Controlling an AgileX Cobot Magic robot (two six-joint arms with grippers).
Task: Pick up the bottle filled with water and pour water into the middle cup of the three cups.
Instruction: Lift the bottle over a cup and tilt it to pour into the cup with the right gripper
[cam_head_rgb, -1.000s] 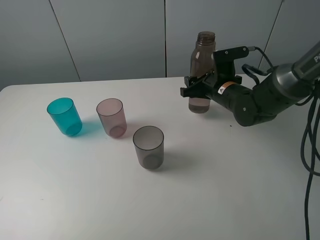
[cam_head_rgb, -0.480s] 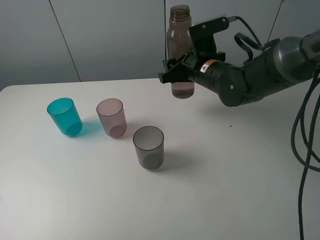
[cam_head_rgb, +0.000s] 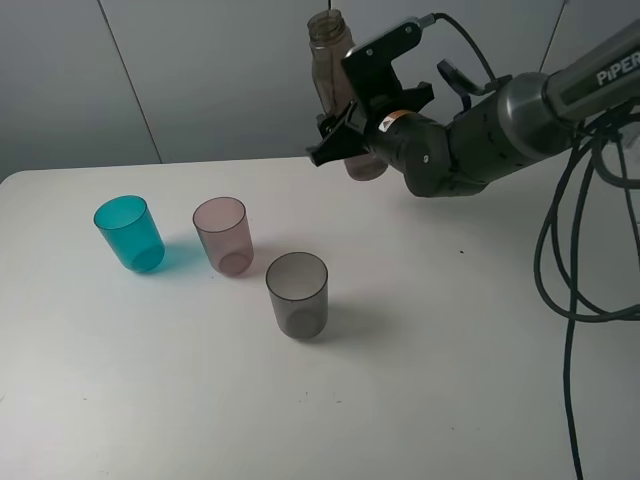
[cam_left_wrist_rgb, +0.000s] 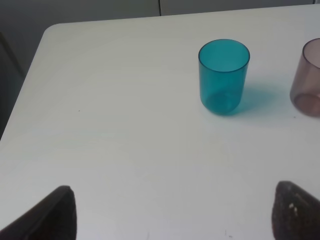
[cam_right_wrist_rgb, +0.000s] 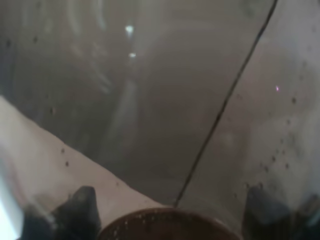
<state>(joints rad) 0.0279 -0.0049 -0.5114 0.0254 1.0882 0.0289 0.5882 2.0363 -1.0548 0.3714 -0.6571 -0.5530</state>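
Jaws of the left gripper (cam_left_wrist_rgb: 175, 217) gape wide and empty, nearest. Next on the table (cam_head_rgb: 450, 380) stands the grey cup (cam_head_rgb: 297, 293); the middle cup (cam_head_rgb: 223, 234) sits at its ten o'clock, the teal cup (cam_head_rgb: 130, 232) at nine o'clock of that. Farthest, at one o'clock of the middle cup, the right gripper (cam_head_rgb: 340, 140) clamps the bottle (cam_head_rgb: 330, 70) aloft, neck tipped toward eleven.

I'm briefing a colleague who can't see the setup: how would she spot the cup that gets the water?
On the white table, the teal cup, the middle cup and the smoky grey cup stand in a slanting row, all small and translucent. The middle cup sits between the other two and alone is pinkish-mauve.
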